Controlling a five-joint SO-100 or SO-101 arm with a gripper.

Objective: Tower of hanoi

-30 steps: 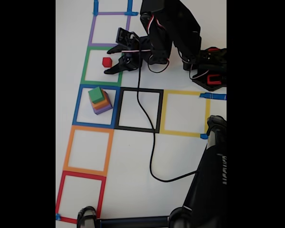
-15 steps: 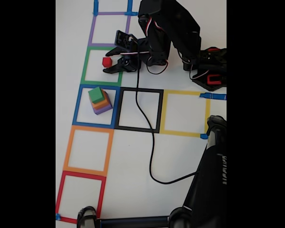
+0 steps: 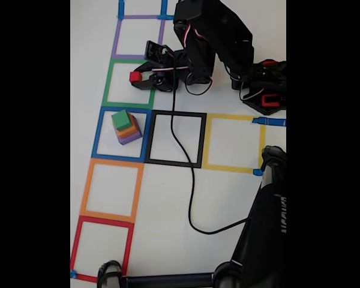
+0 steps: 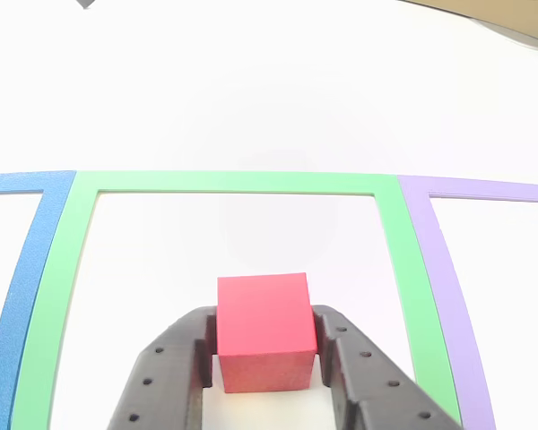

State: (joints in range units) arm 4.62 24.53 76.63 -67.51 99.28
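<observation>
Counter (image 3: 228, 198) is lying white, carrying taped square outlines: purple (image 3: 116, 37) at the far edge, then green (image 3: 108, 84), blue (image 3: 98, 135), orange (image 3: 87, 189) and red (image 3: 77, 243) running down the left side in the fixed view, with black (image 3: 177, 114) and yellow (image 3: 233, 118) branching right off the blue one.

Black arm (image 3: 213, 42) is reaching in from the top right of the fixed view, its base (image 3: 265, 90) sitting near the right edge. A black cable (image 3: 189, 174) is trailing from it across the black outline and toward the near right.

A three-cube stack is standing inside the blue outline, toward its right side: purple cube (image 3: 131, 137) at the bottom, orange cube (image 3: 128, 129) on it, green cube (image 3: 121, 119) on top.

Hand (image 3: 137, 77) is sitting at the right side of the green outline, low over the counter. It's pinching the red cube (image 3: 135, 76) between both fingers. In the other view the hand (image 4: 264, 340) is coming in from the bottom edge, fingers (image 4: 175, 367) pressing flat against the left and right faces of the red cube (image 4: 264, 322), cube sitting square, inside the green outline (image 4: 233, 182), near its lower middle. Can't tell whether the cube is touching the counter or is lifted.
</observation>
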